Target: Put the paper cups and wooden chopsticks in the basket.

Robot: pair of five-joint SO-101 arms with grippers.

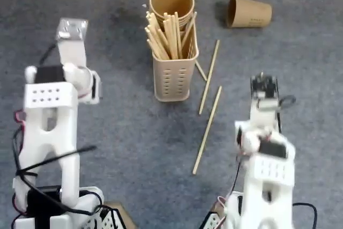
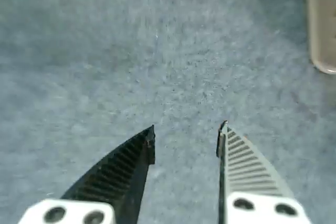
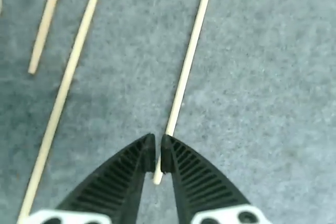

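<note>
The beige slotted basket (image 1: 172, 76) stands at the table's middle back, holding several wooden chopsticks (image 1: 169, 36) and an upright paper cup (image 1: 171, 2). A second paper cup (image 1: 249, 12) lies on its side at the back right. Two long chopsticks (image 1: 209, 76) (image 1: 207, 130) and a short piece (image 1: 201, 71) lie right of the basket. My left gripper (image 1: 71, 26) (image 2: 186, 129) is open over bare carpet, left of the basket (image 2: 321, 24). My right gripper (image 1: 263, 83) (image 3: 157, 144) is shut, above a chopstick (image 3: 190, 59) on the carpet, holding nothing.
Grey carpet covers the whole table. Both arm bases stand at the front edge, left and right. Two more chopsticks (image 3: 65, 85) (image 3: 46, 24) lie beside the one under my right gripper.
</note>
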